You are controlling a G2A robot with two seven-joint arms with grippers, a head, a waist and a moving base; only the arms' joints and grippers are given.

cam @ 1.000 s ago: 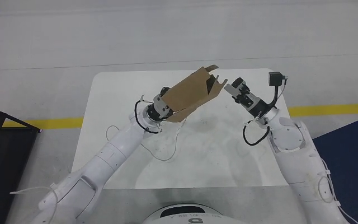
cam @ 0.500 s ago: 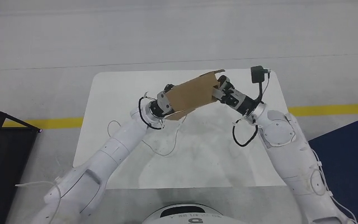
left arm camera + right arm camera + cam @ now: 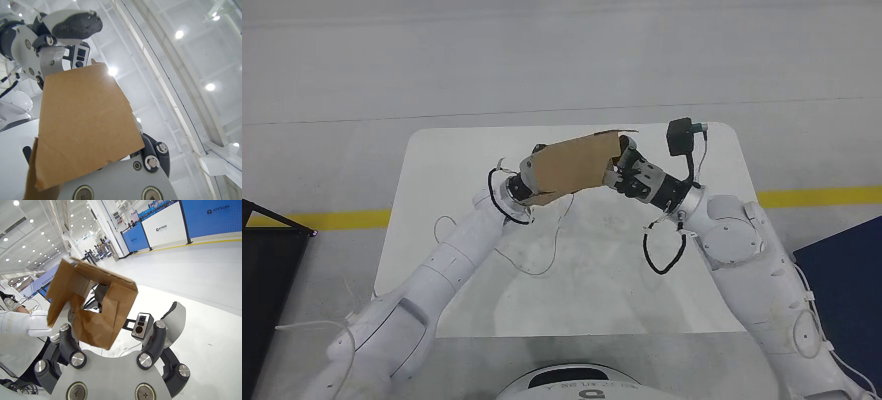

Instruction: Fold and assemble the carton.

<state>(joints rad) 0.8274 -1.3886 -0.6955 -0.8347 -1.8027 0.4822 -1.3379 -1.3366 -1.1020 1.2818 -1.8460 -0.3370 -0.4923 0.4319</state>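
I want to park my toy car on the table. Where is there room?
The far left corner of the table, beside the left arm, is bare. So is the near middle, between it and the right arm. It is crowded at the far middle, where the carton hangs between the arms.

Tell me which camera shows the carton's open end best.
Right wrist view: it looks into the open end of the carton, with the flaps partly folded in and a gap left in the middle. The top view shows its long outer side from above. The left wrist view shows one flat outer panel.
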